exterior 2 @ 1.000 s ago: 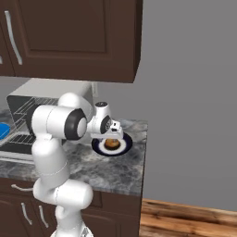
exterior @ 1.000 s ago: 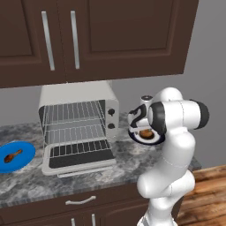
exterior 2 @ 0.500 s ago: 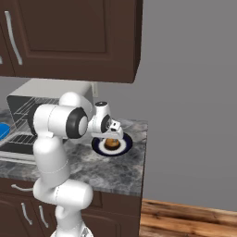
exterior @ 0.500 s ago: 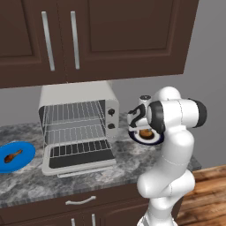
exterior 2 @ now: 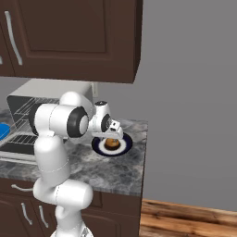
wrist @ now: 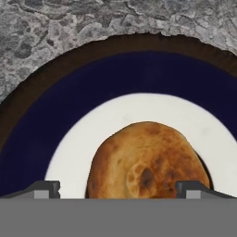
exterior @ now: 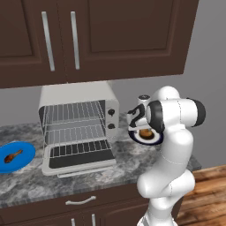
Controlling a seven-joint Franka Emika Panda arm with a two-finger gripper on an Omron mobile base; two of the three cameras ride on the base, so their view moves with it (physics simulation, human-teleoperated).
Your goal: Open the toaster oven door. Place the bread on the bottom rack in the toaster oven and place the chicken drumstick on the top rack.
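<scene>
while tool (wrist: 118, 190) gapes (wide), bread (wrist: 147, 162) below

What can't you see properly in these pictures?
- Bread: in the hand view, its near part is cut off at the bottom edge.
- Plate: in the left base view, the arm hides the middle of its far side.
- Chicken drumstick: too small for detail.
- Toaster oven: in the right base view, mostly behind the arm.

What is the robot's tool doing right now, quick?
Tool: open, holding nothing, above the bread on its plate.
</scene>
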